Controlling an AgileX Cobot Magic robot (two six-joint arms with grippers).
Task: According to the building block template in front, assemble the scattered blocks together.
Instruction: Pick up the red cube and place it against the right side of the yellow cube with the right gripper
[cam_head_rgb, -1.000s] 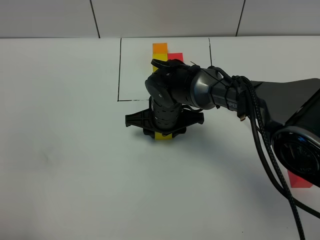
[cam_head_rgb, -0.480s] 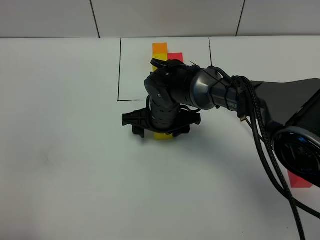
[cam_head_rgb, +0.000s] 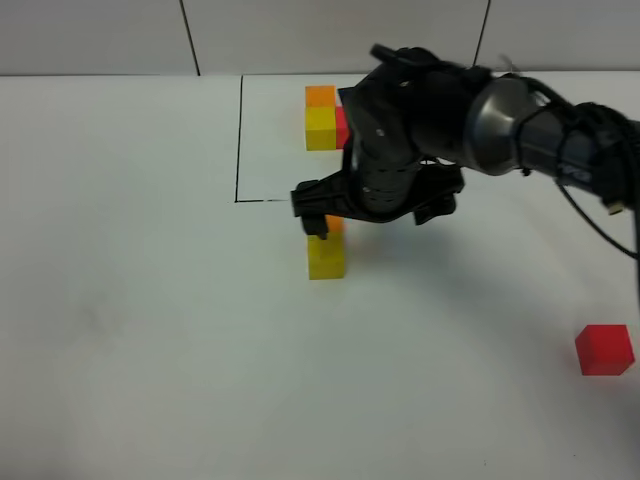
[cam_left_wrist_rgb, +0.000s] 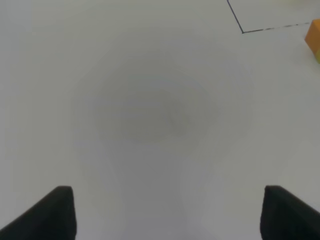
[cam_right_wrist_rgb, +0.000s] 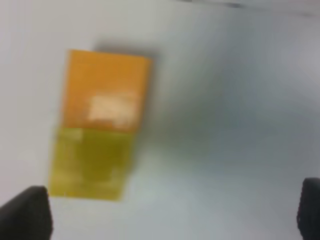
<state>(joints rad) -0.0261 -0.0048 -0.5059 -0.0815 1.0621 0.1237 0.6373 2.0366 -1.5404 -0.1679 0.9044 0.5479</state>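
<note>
The building block template is an orange cube (cam_head_rgb: 320, 96), a yellow cube (cam_head_rgb: 320, 128) and a red cube (cam_head_rgb: 343, 126) partly behind my right arm, inside a black outline (cam_head_rgb: 240, 140). Of the scattered blocks, the yellow block (cam_head_rgb: 326, 258) (cam_right_wrist_rgb: 90, 162) rests on the table against the orange block (cam_head_rgb: 334, 225) (cam_right_wrist_rgb: 105, 90), just below the outline. The red block (cam_head_rgb: 604, 350) lies far right. My right gripper (cam_head_rgb: 375, 212) (cam_right_wrist_rgb: 167, 212) hovers open above the pair, holding nothing. My left gripper (cam_left_wrist_rgb: 172, 215) is open over bare table, with the orange block (cam_left_wrist_rgb: 314, 37) at the picture's edge.
The white table (cam_head_rgb: 150, 330) runs out to the left and front. Grey wall panels (cam_head_rgb: 100, 35) stand behind it. The right arm's black body and cables (cam_head_rgb: 560, 150) stretch across the right rear of the table.
My right gripper has opened and let go of the yellow block, then risen and pulled back to the right. The yellow block now stands alone against the orange one.
</note>
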